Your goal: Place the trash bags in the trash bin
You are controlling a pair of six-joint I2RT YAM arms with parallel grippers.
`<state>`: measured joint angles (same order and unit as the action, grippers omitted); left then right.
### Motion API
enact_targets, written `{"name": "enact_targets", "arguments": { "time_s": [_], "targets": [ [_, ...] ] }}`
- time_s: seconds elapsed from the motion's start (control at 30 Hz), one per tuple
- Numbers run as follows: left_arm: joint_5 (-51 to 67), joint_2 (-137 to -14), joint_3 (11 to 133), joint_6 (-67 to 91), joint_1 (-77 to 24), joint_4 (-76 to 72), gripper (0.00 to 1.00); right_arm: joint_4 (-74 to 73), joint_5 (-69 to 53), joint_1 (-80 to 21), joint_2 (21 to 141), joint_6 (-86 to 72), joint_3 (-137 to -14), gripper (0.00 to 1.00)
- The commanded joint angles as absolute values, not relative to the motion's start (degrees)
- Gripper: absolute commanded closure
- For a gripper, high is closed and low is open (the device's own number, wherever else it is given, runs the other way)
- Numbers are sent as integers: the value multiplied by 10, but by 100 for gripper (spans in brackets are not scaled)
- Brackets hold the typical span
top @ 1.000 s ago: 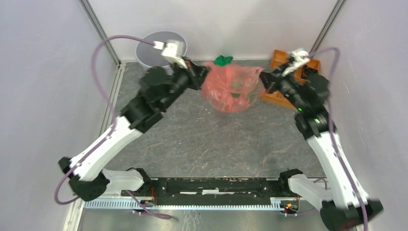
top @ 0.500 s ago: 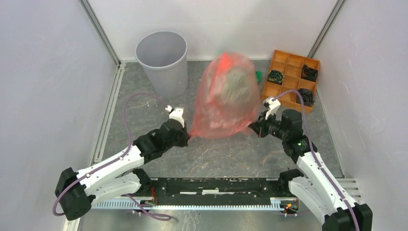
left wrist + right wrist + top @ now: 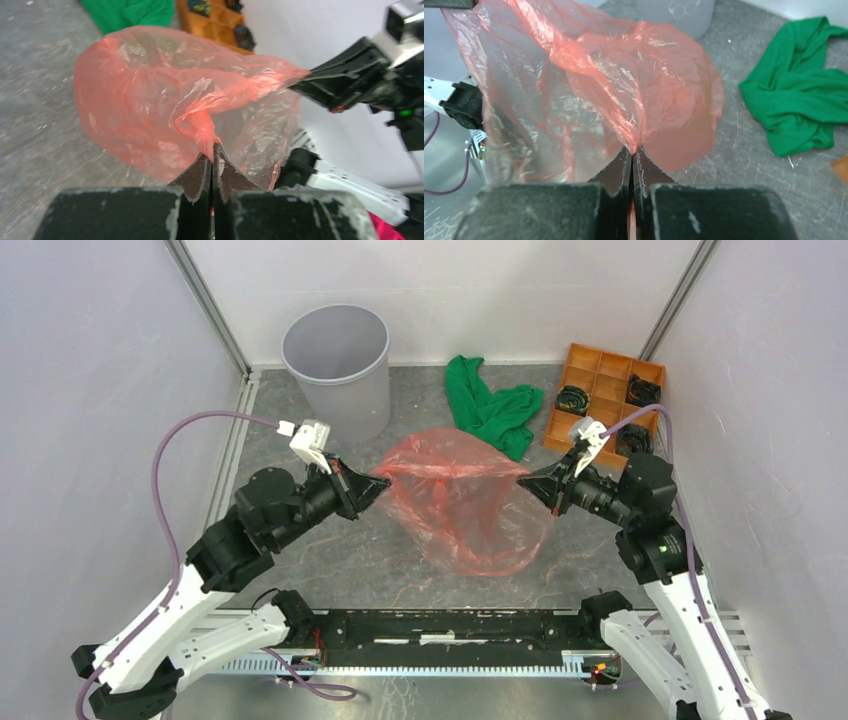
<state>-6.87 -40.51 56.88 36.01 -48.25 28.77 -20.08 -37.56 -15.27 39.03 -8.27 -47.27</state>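
Item: thin translucent red-orange plastic film bag, wrinkled and glossy, held aloft and stretched between the two sets of jaws. Left jaws: closed together on a pinched fold of the film at one edge of the bag, as the left wrist view shows. Right jaws: likewise pressed together on a gathered fold at the opposite edge, per the right wrist view. Condition of bag: the mouth is pulled wide between the two grips, and the body billows and sags below and to the near side of both jaws; whether its lowest part touches the grey desk cannot be told. Item: round light-grey plastic wastebasket, upright, standing beyond the left jaws and to their far side, apart from the bag; no part of the film is over its rim or inside it. Other items: crumpled green cloth lying on the desk beyond the bag, past the right jaws; orange compartment tray further out behind the right jaws. Progress, as judged: grasp and lift are done, with the bag secured by both arms. Outstanding: carrying the bag across to the wastebasket, lowering it inside, and releasing both grips.
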Motion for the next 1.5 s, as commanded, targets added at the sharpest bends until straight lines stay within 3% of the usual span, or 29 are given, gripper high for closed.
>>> {"name": "enact_targets", "arguments": {
  "time_s": [0.0,0.13,0.27,0.47,0.57,0.63,0.73,0.83,1.03,1.13,1.17,1.2,1.23,1.37,1.47],
  "targets": [
    [25,-430,636,360,-482,283,98,-171,-401,-153,386,-119,-490,96],
    [108,-501,670,383,-482,228,98,-59,-441,-161,403,-234,-473,97],
    [137,-580,717,395,-482,213,98,23,-390,-206,396,-311,-474,91],
    [136,-668,752,417,-482,156,98,-63,-336,-294,474,-267,-548,85],
    [127,-712,785,415,-483,157,98,-139,-299,-320,524,-221,-615,68],
    [121,-727,799,414,-483,155,98,-152,-269,-342,533,-208,-626,44],
    [115,-737,801,412,-483,147,98,-175,-217,-361,543,-205,-641,23],
    [111,-747,801,410,-483,142,98,-184,-145,-388,544,-215,-646,12],
    [121,-757,798,413,-483,129,98,-210,54,-493,574,-218,-667,8],
    [121,-757,806,402,-482,134,98,-254,198,-569,611,-192,-707,16],
    [116,-758,812,393,-482,142,98,-263,232,-589,621,-184,-718,30],
    [106,-758,820,381,-482,156,95,-268,266,-600,627,-180,-721,50],
    [90,-758,834,364,-482,174,88,-270,284,-604,629,-176,-716,68],
    [-28,-752,874,280,-480,243,42,-252,322,-607,613,-151,-657,97],
    [-168,-749,882,226,-462,272,15,-225,344,-607,575,-124,-599,99]
  ]
}}
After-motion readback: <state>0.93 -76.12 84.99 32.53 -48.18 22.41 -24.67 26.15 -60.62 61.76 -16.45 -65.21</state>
